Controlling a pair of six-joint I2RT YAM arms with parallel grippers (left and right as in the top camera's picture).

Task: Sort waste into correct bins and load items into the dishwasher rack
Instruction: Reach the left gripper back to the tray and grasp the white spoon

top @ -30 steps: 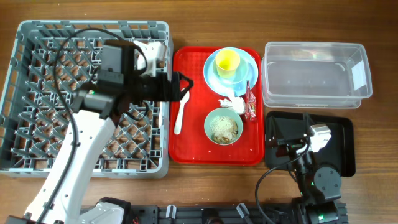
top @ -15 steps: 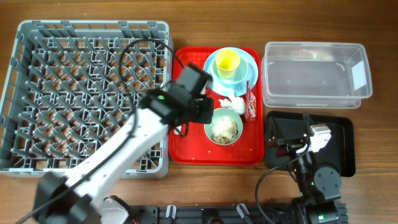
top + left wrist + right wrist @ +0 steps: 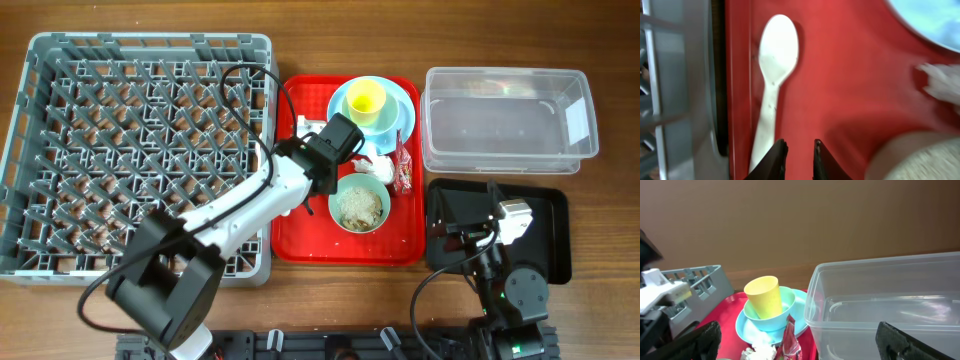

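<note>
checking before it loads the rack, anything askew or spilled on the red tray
The small yellow plastic cup leans tilted inside the pale blue-white bowl on the pale blue round plate, not upright. The rice-like crumbs sit inside the mint-green bowl; nothing looks spilled.

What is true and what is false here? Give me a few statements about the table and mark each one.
1. The yellow cup sits in a bowl. True.
2. The wrapper is in the clear tub. False: the wrapper lies on the red tray, and nothing shows in the tub.
3. The white spoon lies on the red tray. True.
4. The grey rack is full of dishes. False: no dishes show in it.
</note>
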